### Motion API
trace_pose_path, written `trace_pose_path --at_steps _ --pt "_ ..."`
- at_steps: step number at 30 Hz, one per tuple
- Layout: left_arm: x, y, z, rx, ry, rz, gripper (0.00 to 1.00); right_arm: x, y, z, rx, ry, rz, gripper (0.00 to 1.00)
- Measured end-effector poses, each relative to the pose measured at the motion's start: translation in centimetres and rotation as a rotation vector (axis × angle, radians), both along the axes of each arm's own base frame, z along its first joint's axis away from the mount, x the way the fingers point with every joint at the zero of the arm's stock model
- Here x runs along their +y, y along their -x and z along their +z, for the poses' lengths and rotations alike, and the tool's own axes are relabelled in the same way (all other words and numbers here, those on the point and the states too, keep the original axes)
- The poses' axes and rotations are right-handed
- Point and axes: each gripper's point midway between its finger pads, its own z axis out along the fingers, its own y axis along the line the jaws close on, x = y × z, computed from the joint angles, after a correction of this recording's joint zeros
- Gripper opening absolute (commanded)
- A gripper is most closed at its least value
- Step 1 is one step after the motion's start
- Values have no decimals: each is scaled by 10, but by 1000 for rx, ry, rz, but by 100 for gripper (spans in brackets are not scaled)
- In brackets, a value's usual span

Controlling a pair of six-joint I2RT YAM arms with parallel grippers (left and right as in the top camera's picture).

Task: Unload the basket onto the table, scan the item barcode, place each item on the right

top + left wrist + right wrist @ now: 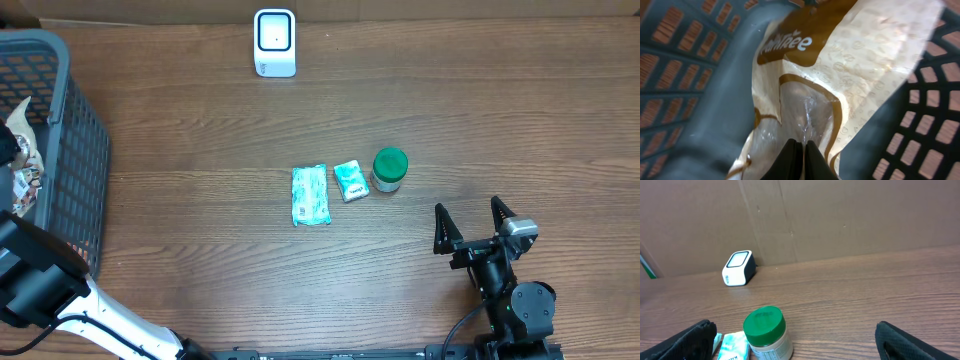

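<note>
Left claw first, from its own wrist camera: it's clamped tight, and the clear film of a bag is pinched right at the tips. The bag is cream with a faint printed pattern. A brown band with white lettering ending in "Tree" runs across it, and a see-through window is outlined in brown. It's lying inside a grey basket. Slatted walls can be seen close on both sides, with wood visible through the slots, so room to move is pretty tight in there.

From overhead, the basket is parked at the left edge of the table, and the bag can only be made out as a cream patch inside it. The left arm is reached in over the near wall. A white scanner is set at the far edge, well apart from the basket, with plain wood between the two. Mid-table, three things are lined up in a row: a big teal packet, a small teal packet just beside it, and a jar with a green lid just beside that. The right claw is spread wide at the near right, close to the jar but not touching it.

On the right wrist camera, the fingers are seen splayed out to both lower corners with nothing gripped. The jar and small teal packet are low in front, and the scanner is farther back by a cardboard wall. Bare wood is left open to the right.
</note>
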Motion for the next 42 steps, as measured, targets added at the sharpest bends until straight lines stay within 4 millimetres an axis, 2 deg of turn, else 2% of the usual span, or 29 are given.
trace_pose_path --at_steps 8,17,21,22,24,26,27,29,35,42 --pt "-5 0 1 -15 47 49 4 0 0 0 0 0 0 100" --pt "-10 5 23 -46 47 91 4 0 0 0 0 0 1 100" --pt "-14 8 23 -34 62 93 4 0 0 0 0 0 0 100" --pt "-15 9 22 -31 64 93 9 0 0 0 0 0 0 100" --pt "-14 10 22 -23 61 99 51 0 0 0 0 0 1 100" --pt "-11 13 20 -9 46 109 74 0 0 0 0 0 0 100" --pt "-9 14 19 -2 34 114 78 0 0 0 0 0 1 100" --pt "-5 17 9 17 16 129 79 0 0 0 0 0 1 100" --pt "2 30 -43 76 -13 101 77 0 0 0 0 0 1 100" --pt "15 47 -83 73 -43 32 76 0 0 0 0 0 0 100"
